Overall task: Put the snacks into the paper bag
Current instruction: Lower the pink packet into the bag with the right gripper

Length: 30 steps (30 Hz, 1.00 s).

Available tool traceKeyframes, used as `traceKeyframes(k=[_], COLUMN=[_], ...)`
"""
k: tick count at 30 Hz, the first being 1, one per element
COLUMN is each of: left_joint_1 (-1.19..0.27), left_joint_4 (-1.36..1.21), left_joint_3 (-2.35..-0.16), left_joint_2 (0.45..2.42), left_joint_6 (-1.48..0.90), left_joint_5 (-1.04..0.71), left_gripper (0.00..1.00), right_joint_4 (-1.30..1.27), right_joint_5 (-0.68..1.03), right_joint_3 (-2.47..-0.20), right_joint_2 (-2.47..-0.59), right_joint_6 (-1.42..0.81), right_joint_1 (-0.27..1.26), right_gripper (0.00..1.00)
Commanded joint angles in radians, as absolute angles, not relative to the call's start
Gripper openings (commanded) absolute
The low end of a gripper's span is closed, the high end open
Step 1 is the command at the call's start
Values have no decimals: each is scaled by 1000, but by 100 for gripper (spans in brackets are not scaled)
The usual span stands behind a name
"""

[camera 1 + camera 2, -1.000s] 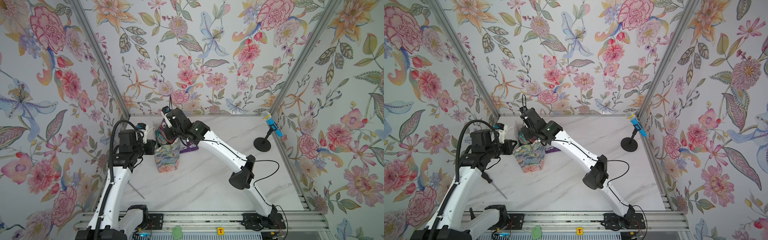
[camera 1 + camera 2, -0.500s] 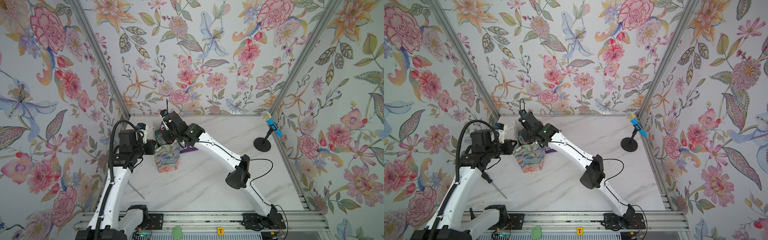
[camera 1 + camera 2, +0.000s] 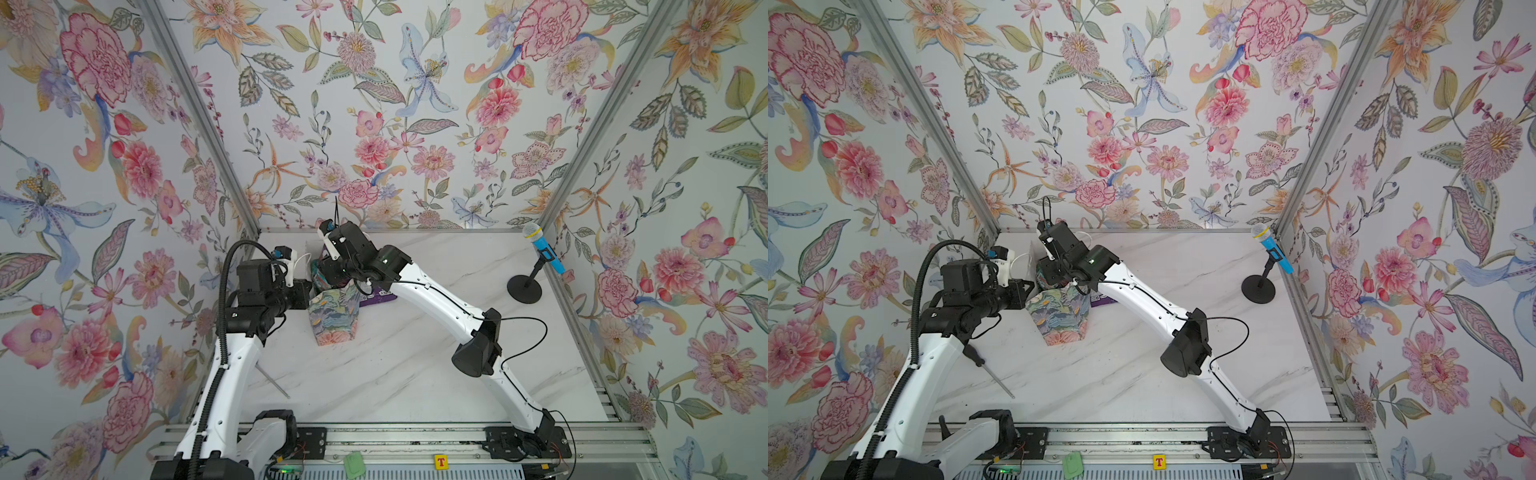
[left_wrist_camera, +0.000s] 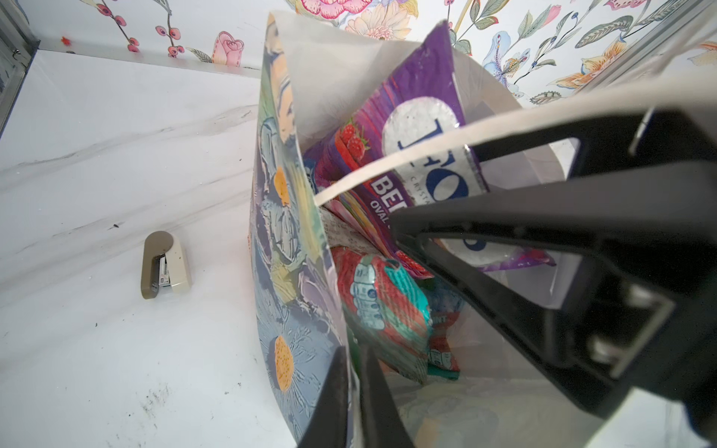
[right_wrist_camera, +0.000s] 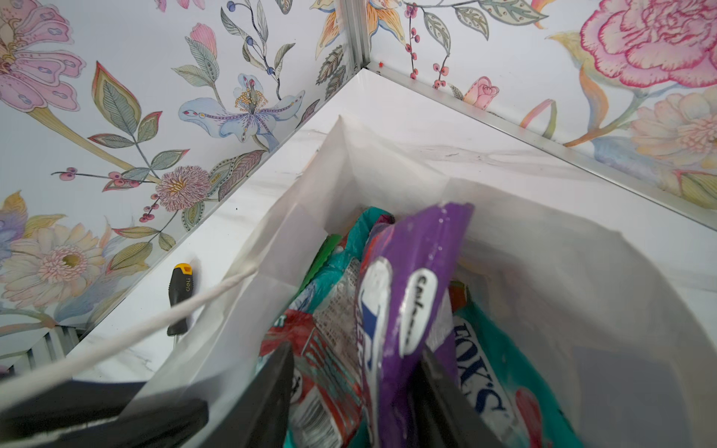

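Right wrist: glossy purple pouch [image 5: 411,271] btwn parted right hand [image 5: 355,353], left hand [image 4: 353,353] clamps bag [image 4: 295,271].

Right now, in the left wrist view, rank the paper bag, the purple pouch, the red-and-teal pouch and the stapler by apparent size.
1. paper bag
2. purple pouch, partly hidden
3. red-and-teal pouch, partly covered
4. stapler, though it lies farther from the camera, which shrinks it.
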State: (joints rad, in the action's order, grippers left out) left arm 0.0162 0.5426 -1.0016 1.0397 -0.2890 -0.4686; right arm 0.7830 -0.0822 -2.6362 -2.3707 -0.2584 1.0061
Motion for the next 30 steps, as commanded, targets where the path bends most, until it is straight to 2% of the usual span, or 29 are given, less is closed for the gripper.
traceKeyframes(k=[1, 9, 14, 30], left_joint_1=[25, 24, 24, 26], left_joint_4=[569, 563, 566, 569], left_joint_3=[-974, -969, -973, -973], left_joint_2=[1038, 1040, 1038, 1041], left_joint_6=[-282, -287, -287, -281], left_joint_5=[-485, -489, -491, -482], left_gripper=[9, 9, 9, 9], right_joint_4=[795, 792, 795, 795], right_joint_5=[-90, -178, -194, -273], right_joint_3=[-2632, -2573, -2564, -2519], right_joint_2=[-2239, -2174, -2208, -2292], right_joint_6=[-245, -203, -195, -186], right_joint_1=[1008, 1024, 1023, 973], right_gripper=[51, 46, 42, 39])
